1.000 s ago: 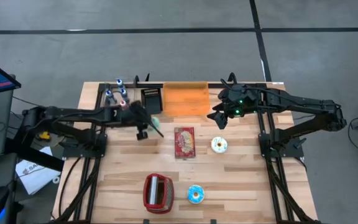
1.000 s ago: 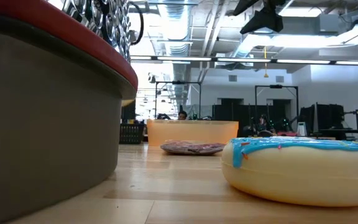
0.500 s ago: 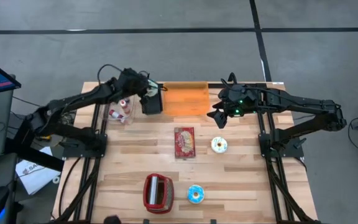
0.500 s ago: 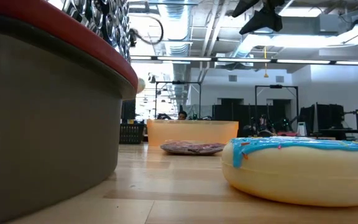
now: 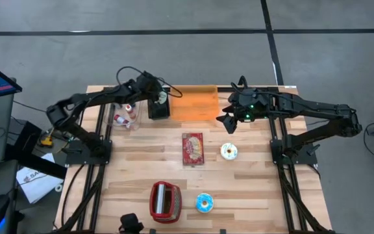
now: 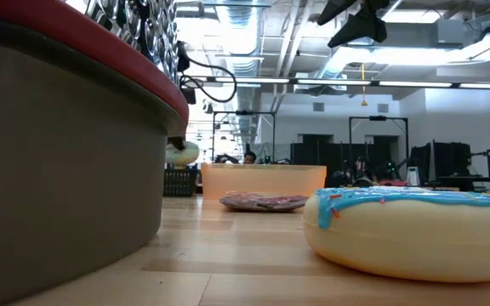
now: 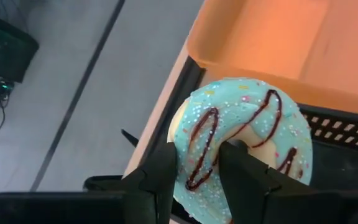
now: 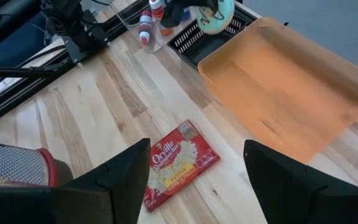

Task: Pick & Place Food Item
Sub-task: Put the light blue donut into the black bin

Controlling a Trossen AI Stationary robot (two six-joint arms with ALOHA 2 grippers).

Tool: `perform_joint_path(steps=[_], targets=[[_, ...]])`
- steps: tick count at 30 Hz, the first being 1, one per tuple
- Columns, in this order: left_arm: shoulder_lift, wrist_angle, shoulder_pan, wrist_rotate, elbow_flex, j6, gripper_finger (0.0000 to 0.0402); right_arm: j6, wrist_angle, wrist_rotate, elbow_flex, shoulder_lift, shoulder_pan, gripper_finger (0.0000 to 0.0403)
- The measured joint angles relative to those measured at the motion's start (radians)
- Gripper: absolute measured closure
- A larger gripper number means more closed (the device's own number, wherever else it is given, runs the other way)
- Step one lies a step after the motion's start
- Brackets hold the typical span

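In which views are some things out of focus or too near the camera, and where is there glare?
Low view: the red-rimmed basket and the blue-iced donut loom huge and soft, and the ceiling lights glare. Left wrist view: the left gripper is dark and near, holding a teal donut. High view: even light, sharp.

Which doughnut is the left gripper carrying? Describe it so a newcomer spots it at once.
Start at the orange tray at the table's far edge. By its left end, above the black basket, the left gripper holds a doughnut. Its mint-green icing has dark chocolate squiggles and sprinkles, and it alone is off the table; the other two lie on the wood.
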Motion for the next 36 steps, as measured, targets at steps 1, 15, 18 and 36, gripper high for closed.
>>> perform_joint_path(steps=[1, 15, 18, 36], targets=[[0.005, 0.004, 0.0, 0.0, -0.005, 0.0, 0.0289, 0.0, 0.0, 0.003, 0.0, 0.0, 0.0, 0.0154], [0.011, 0.065, 0.074, 0.127, -0.055, 0.077, 0.0288, -0.013, 0.072, 0.07, 0.0, 0.0, 0.005, 0.0154], [0.024, 0.071, 0.085, 0.138, -0.055, 0.079, 0.0289, -0.016, 0.072, 0.07, 0.0, 0.0, 0.005, 0.0154], [0.1, 0.103, 0.095, 0.147, -0.055, 0.143, 0.0278, 0.003, 0.073, 0.078, 0.0, 0.0, 0.005, 0.0154]])
